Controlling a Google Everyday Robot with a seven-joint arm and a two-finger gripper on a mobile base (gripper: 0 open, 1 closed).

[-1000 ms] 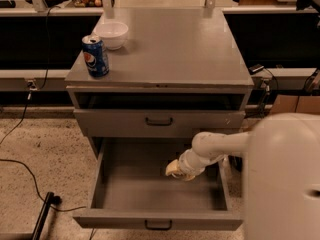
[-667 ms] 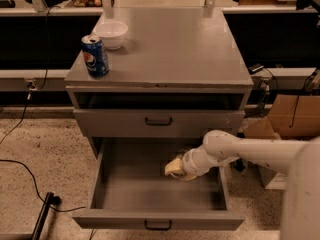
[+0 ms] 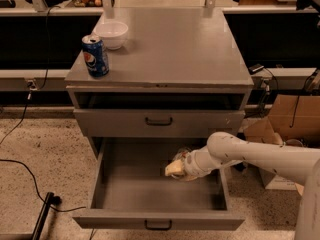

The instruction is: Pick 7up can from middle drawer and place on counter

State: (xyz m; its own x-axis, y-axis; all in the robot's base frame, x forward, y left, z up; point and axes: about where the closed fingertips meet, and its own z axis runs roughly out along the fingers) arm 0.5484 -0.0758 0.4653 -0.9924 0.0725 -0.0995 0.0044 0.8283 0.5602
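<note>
Evidently the hand (image 3: pixel 173 169) reaches low into the pulled-out middle drawer (image 3: pixel 140 184) because the 7up can (image 3: pixel 181 153) lies there at right, not yet on the tabletop (image 3: pixel 175 49) with the Pepsi can (image 3: pixel 95 55) and white bowl (image 3: pixel 111 34). Only a pale sliver of the 7up can shows behind the hand, and I cannot tell whether the hand is apart or clamped on it.

Gripper (image 3: pixel 173 169) in middle drawer (image 3: pixel 140 190)

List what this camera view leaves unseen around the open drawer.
- The tool, inside the wide shallow grey middle drawer: camera view, its grip is masked by the white arm's wrist.
- The small silvery-green 7up can: camera view, not identifiable; tool and wrist cover that spot.
- The dark slot under the flat grey counter: camera view, lost in shadow.
</note>
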